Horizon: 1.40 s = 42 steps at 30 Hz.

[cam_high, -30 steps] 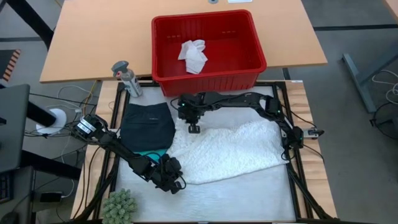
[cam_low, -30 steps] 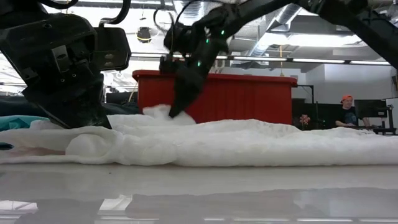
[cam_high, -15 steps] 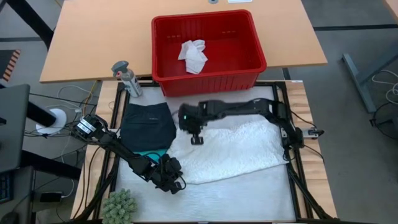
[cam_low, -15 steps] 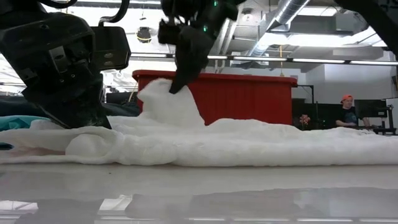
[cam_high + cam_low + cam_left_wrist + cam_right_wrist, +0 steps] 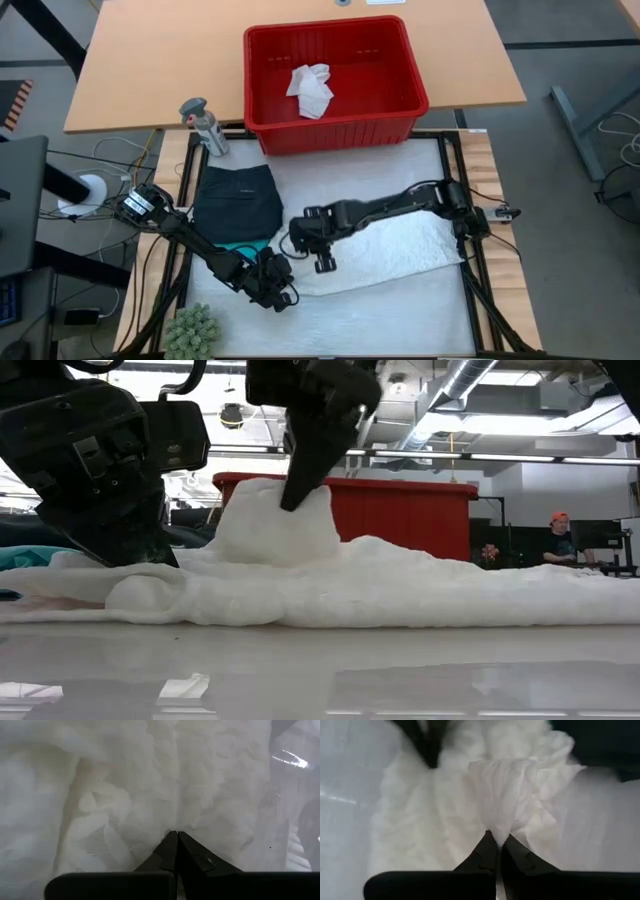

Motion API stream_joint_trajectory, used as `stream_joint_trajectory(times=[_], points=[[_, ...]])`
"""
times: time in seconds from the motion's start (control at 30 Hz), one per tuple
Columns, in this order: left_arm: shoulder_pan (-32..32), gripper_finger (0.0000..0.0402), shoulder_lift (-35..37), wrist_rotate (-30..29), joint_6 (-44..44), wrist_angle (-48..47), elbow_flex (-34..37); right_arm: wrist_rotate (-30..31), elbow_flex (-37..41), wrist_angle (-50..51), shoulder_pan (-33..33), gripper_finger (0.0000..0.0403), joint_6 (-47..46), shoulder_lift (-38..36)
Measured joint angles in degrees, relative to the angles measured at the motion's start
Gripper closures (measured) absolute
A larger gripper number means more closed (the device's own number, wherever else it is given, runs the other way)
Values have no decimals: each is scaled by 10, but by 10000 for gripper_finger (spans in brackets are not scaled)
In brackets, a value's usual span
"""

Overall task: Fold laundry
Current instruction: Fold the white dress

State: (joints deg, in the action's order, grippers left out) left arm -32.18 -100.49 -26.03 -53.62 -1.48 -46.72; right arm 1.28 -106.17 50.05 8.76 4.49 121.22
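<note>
The right arm stretches low across the white mat, elbow out to the side, its right gripper [image 5: 322,262] pinching a fold of the big white garment [image 5: 400,245] and holding it lifted in a peak above the rest of the cloth. The left arm lies bent along the mat's near-left part, and the left gripper [image 5: 283,295] is clamped on that same garment's near-left corner, pinning it down. The black shorts [image 5: 236,203] lie flat beside them, over a teal piece [image 5: 240,246]. Another white cloth [image 5: 310,89] sits in the red basket [image 5: 262,95].
</note>
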Motion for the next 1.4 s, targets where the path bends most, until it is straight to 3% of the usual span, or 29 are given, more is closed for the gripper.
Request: stream_joint_trajectory(times=[0.23, 0.33, 0.57, 0.83, 1.03, 1.4], points=[[-1, 401, 0, 1, 20, 5, 0, 0, 15, 5, 16, 354, 0, -1], [-1, 401, 0, 1, 31, 9, 0, -17, 17, 4, 18, 331, 0, -1], [-1, 401, 0, 2, 35, 9, 0, -122, 17, 11, 18, 259, -2, -1], [-1, 401, 0, 4, 50, 9, 0, -147, 17, 67, 22, 205, -1, -2], [-1, 401, 0, 13, 61, 7, 0, -135, 17, 119, 42, 206, 1, -20], [-2, 401, 0, 15, 60, 5, 0, -12, 16, 29, 5, 211, 77, -72]])
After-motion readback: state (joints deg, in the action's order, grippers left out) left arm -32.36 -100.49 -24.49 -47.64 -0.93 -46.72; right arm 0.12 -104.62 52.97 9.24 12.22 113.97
